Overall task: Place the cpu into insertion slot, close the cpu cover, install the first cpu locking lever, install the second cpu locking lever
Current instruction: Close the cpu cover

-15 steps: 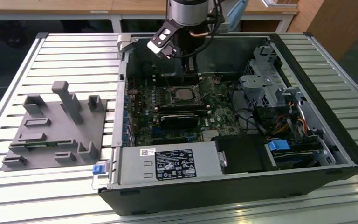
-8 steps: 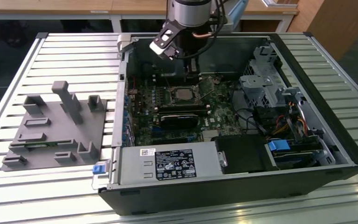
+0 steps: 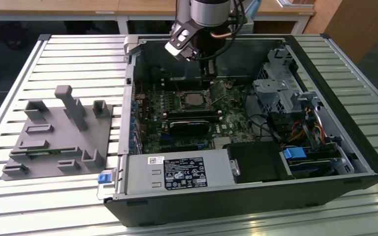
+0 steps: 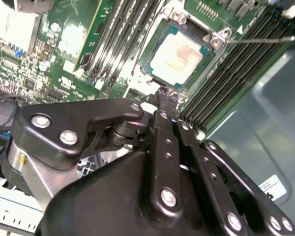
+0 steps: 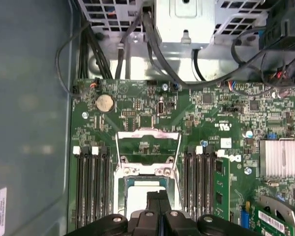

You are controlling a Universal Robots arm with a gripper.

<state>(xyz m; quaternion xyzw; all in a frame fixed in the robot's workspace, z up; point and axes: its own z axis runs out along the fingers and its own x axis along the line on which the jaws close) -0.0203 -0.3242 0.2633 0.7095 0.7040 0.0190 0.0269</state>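
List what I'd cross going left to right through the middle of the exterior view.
grey fixture block → computer case's left wall → the cpu → silver drive cage → case's right wall

The cpu (image 4: 179, 54) lay in the insertion slot (image 4: 156, 58), flanked on both sides by memory slots (image 5: 93, 187), inside the computer case (image 3: 241, 206).

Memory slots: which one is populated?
The one holding the green module, outermost on the silver heatsink side; the rest are bare black.
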